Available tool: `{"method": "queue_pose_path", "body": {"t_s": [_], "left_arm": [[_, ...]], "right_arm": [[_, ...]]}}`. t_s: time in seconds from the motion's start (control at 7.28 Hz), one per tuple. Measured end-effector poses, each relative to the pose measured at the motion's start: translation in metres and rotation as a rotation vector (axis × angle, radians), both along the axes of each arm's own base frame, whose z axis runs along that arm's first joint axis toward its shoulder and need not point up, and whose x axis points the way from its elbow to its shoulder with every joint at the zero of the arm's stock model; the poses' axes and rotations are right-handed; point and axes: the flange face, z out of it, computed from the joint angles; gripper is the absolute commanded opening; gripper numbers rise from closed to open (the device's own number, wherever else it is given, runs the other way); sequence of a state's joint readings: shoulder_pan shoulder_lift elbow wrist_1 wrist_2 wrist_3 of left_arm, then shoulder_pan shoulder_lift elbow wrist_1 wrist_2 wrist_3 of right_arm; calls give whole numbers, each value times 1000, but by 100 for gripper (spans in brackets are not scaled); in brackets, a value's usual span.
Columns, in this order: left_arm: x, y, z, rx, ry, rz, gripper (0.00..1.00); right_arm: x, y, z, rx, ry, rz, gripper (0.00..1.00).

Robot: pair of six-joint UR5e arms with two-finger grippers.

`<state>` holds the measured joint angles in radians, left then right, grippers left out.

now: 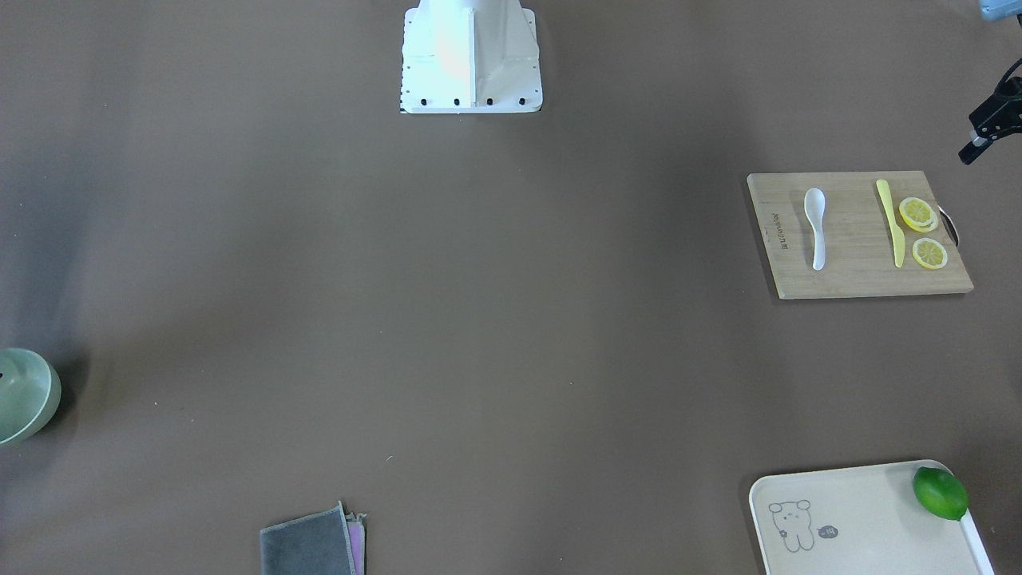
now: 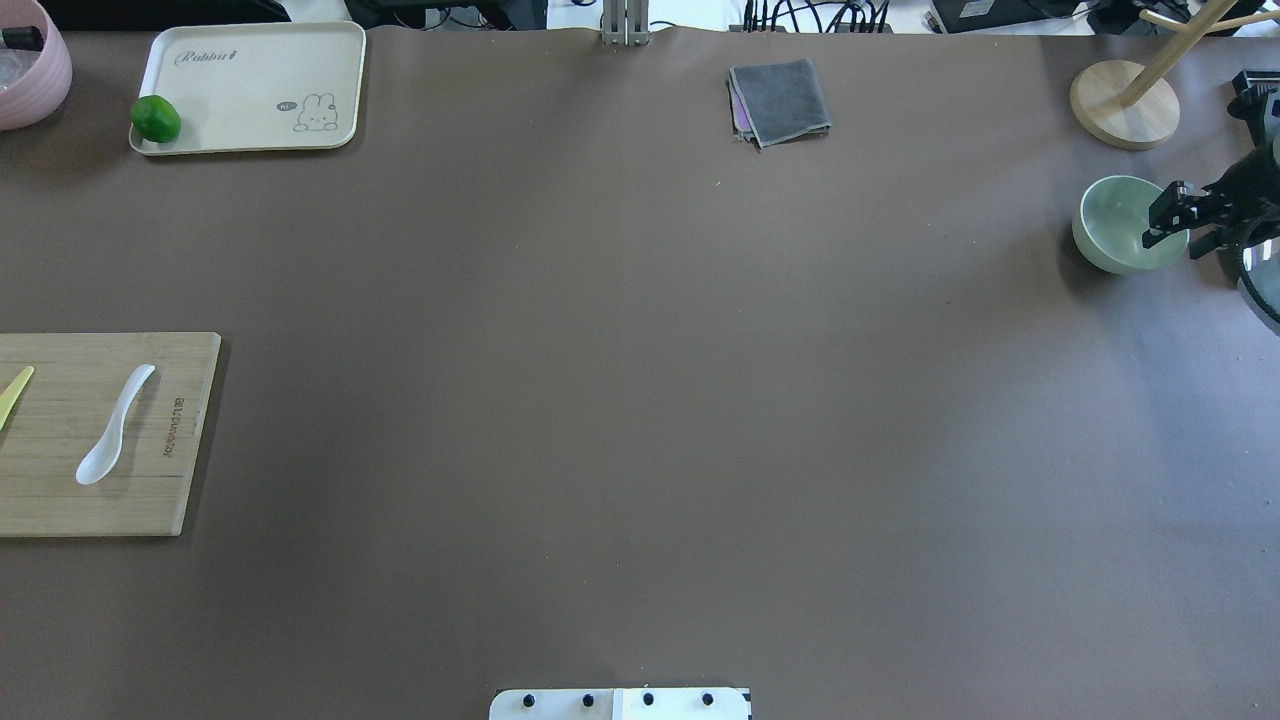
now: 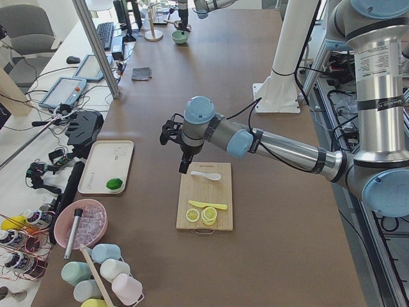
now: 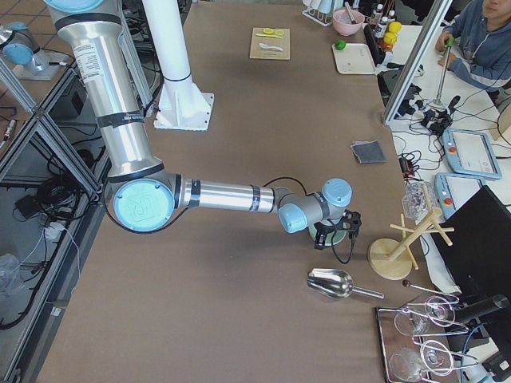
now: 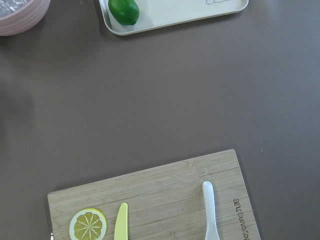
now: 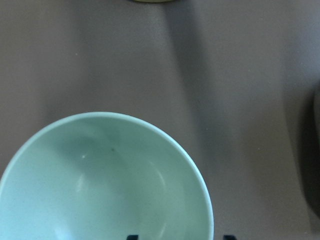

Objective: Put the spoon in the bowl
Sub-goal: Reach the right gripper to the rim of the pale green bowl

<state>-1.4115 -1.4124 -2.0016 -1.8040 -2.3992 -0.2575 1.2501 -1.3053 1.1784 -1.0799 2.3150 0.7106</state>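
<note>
The spoon (image 1: 816, 228) lies flat on the board (image 1: 858, 271), near the board's printed end, with its scoop toward the robot's base. The knife (image 1: 890, 222) and lemon slices (image 1: 917, 212) lie on the same board, apart from the spoon. The bowl (image 2: 1120, 225) stands well apart from the board, at the opposite end of the table.

The left gripper (image 1: 978, 144) is held above the table beside the board, touching nothing. Whether its fingers are spread or pressed together cannot be told. The right gripper (image 2: 1172, 228) is held at the side of the bowl farthest from the board. Its fingers are spread and nothing is pinched; one tip appears over the bowl's inside and the other outside the rim.

Nothing of the task is judged done yet, and several faults can be expected:

- **Slipping:** the spoon is glossy and lies low on the board. It may be squeezed out sideways or skated along the wood if the fingers are closed off-centre on the handle.
- **Wrong item:** the knife may be taken or nudged if the descent drifts across the board.
- **Long carry:** a loosely pinched spoon may be rotated or dropped on the way from the board.
- **Bowl disturbed:** the bowl may be tipped or pushed if the right fingers are closed or moved carelessly at its rim.
- **Collision:** the two arms may be brought together over the bowl.
</note>
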Motion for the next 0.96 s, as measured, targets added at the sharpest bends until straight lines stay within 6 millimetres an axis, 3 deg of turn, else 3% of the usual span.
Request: {"method": "queue_pose_path", "body": {"t_s": [0.14,0.69,0.82,0.96], "left_arm": [[0,0,0,0,0,1,97],[1,1,1,-5,1,2,97],[2,3,6,-16,-1,4,97],[5,6,15,-38,-4,13,97]], "right_arm": [[0,0,3,-5,3,0,0],[-1,1,0,-12,-3,8,0],[-3,-1,-19,-12,-21,34,0],[-15,0,-55,-16,-56,72,0]]}}
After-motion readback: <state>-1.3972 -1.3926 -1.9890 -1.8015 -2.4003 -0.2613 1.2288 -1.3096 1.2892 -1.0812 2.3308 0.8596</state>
